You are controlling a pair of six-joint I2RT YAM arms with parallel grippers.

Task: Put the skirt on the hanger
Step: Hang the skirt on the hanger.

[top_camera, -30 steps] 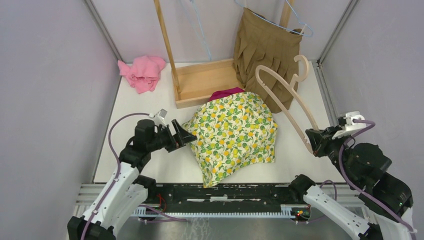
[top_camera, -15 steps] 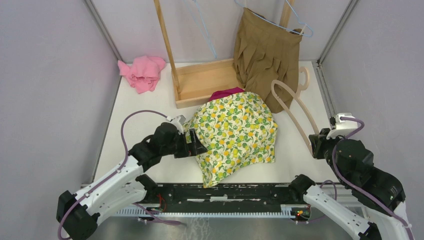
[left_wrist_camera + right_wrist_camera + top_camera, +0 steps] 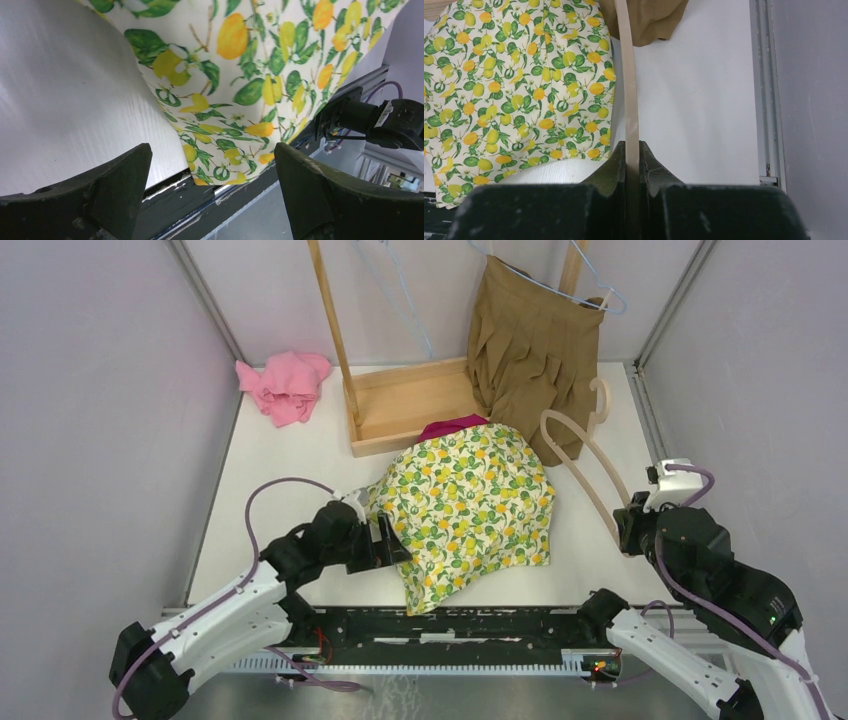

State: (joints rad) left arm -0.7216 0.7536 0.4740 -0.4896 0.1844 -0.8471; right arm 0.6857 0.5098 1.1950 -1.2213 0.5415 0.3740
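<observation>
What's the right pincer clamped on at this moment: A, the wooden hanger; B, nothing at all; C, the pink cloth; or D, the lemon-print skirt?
A: the right pincer is shut on the wooden hanger, whose strip runs up between its fingers, beside the lemon-print skirt.

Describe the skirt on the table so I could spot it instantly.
Start at the wooden rack at the back of the table. Directly in front lies a skirt. Unlike the plain brown skirt hanging behind and the pink cloth, it bears yellow lemons and green leaves.

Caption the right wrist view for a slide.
Right gripper clamped on the wooden hanger, lemon-print skirt lying on the table beside it.
</observation>
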